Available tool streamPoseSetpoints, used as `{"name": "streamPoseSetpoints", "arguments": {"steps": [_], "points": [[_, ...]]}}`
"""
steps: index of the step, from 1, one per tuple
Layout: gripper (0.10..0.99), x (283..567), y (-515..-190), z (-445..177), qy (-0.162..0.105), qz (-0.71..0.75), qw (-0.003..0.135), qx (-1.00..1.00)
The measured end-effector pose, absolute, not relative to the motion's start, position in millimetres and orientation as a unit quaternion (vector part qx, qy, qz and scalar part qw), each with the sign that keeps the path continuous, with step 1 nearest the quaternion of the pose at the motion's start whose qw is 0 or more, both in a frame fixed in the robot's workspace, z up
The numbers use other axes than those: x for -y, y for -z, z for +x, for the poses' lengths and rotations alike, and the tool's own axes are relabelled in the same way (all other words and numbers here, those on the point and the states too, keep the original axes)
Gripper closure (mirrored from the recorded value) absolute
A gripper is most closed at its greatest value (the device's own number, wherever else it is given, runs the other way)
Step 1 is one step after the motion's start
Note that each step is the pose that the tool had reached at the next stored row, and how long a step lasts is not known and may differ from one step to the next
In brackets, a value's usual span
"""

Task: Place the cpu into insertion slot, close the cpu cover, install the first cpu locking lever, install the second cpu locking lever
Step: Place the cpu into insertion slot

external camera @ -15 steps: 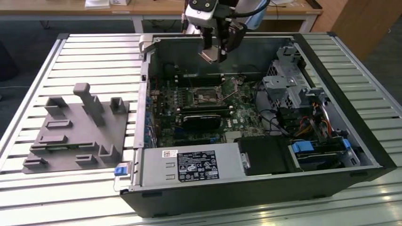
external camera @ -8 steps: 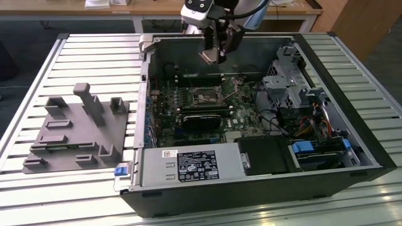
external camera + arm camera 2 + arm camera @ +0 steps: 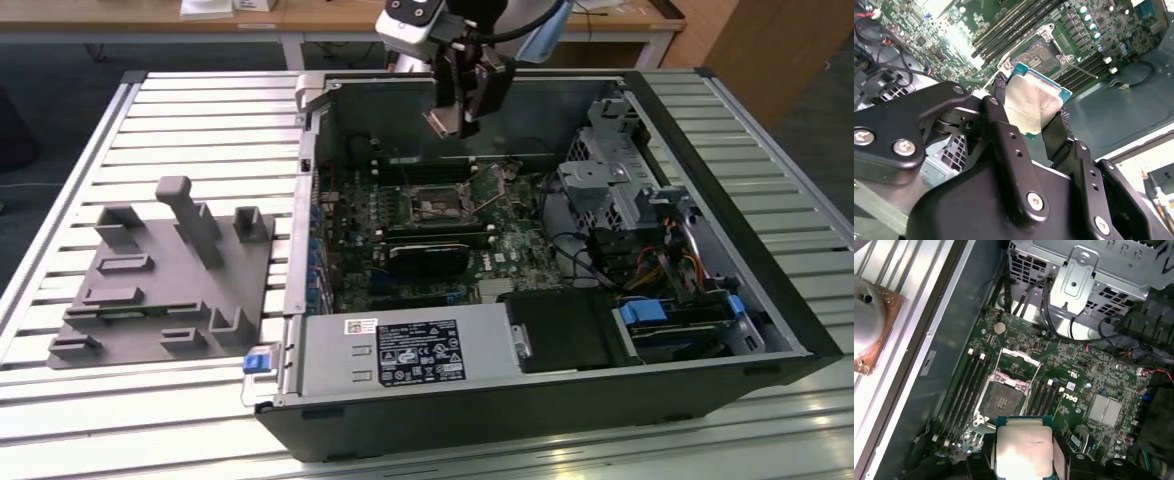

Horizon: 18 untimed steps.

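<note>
My gripper (image 3: 454, 112) hangs above the open computer case, shut on the cpu (image 3: 438, 121). In both wrist views the cpu (image 3: 1034, 107) (image 3: 1024, 447), a flat square chip with a dull silver top and a green edge, sits clamped between the black fingers (image 3: 1004, 135). The insertion slot (image 3: 438, 207) (image 3: 1004, 402) (image 3: 1036, 54) lies below it on the green board, its dark pin field bare. The cpu cover (image 3: 1015, 354), a thin silver frame, stands raised at the slot's side toward the metal drive cage. The cpu is well above the slot and touches nothing.
Long memory slots (image 3: 966, 385) flank the slot. A metal drive cage (image 3: 601, 180) with cables fills the case toward the exterior view's right. A black card (image 3: 427, 258) and a labelled power supply (image 3: 400, 350) lie nearer. A grey parts fixture (image 3: 160, 280) rests on the slatted table.
</note>
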<state>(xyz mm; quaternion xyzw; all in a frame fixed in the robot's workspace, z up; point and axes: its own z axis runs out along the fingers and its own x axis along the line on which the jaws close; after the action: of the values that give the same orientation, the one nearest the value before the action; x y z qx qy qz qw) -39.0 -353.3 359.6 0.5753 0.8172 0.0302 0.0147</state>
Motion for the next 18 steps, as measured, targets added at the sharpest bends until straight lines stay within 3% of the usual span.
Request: {"name": "streamPoseSetpoints", "arguments": {"steps": [18], "points": [[0.545,351,-344,-40,-0.026,0.634,0.013,-0.773]]}}
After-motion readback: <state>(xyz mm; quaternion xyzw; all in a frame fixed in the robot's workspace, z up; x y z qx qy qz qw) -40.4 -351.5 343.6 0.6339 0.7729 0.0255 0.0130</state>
